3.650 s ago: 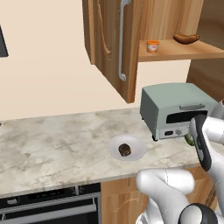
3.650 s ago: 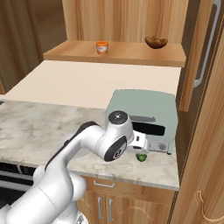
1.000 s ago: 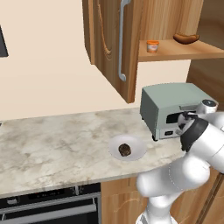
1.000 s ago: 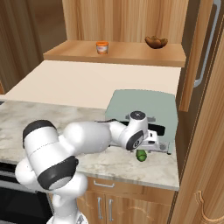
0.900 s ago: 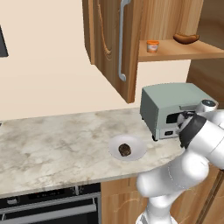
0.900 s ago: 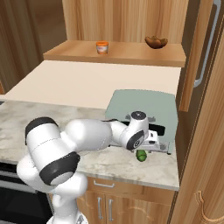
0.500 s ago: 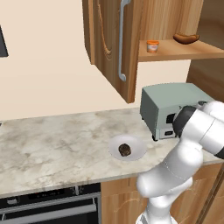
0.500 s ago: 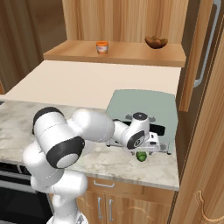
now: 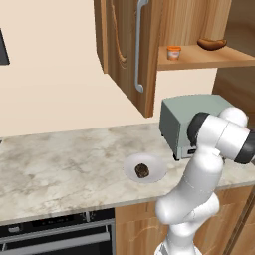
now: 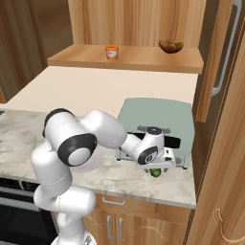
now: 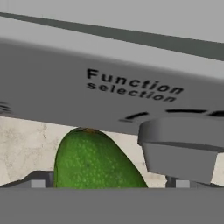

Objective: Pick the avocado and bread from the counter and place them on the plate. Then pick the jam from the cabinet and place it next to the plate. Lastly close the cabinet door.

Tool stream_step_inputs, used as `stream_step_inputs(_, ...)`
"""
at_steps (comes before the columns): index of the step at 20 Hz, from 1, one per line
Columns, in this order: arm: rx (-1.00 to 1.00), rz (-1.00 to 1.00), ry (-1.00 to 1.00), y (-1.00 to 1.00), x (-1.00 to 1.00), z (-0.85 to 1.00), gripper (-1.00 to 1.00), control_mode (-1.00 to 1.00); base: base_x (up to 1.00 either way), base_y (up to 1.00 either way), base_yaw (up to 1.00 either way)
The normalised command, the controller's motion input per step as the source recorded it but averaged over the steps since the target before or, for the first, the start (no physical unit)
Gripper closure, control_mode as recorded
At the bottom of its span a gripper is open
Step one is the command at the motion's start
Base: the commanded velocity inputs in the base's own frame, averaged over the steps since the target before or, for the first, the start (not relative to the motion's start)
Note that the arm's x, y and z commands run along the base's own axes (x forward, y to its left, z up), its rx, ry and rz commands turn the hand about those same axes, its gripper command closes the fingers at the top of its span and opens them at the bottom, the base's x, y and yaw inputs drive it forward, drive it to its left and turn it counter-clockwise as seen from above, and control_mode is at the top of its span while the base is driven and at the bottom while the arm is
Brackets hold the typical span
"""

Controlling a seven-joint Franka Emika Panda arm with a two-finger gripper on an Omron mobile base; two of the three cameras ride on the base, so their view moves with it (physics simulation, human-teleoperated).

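Right in front of the toaster oven (image 10: 158,119), the avocado (image 11: 94,159) lies directly below the gripper (image 10: 157,165), long axis tilted; jaw state cannot be told.

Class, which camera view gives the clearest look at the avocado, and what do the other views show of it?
The hand view: the avocado looms large and green, lying on the marbled counter under the toaster oven's front panel. In the right base view it is a small green lump below the hand. In the left base view the arm covers it.

The marbled counter (image 9: 60,159) carries the plate (image 9: 155,164), the toaster oven (image 9: 187,117) and the avocado (image 10: 155,172).
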Motion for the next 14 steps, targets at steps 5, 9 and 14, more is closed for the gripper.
stream_step_inputs(5, 0.05, 0.02, 0.02, -0.03, 0.0, -0.08, 1.0, -1.0, 0.0, 0.0, 0.0)
stream_step_inputs(9, 0.2, 0.02, 0.01, 0.0, -0.68, 0.15, 1.0, -1.0, 0.0, 0.0, 0.0)
stream_step_inputs(14, 0.19, 0.0, 0.0, 0.04, -0.79, 0.5, 1.0, -1.0, 0.0, 0.0, 0.0)
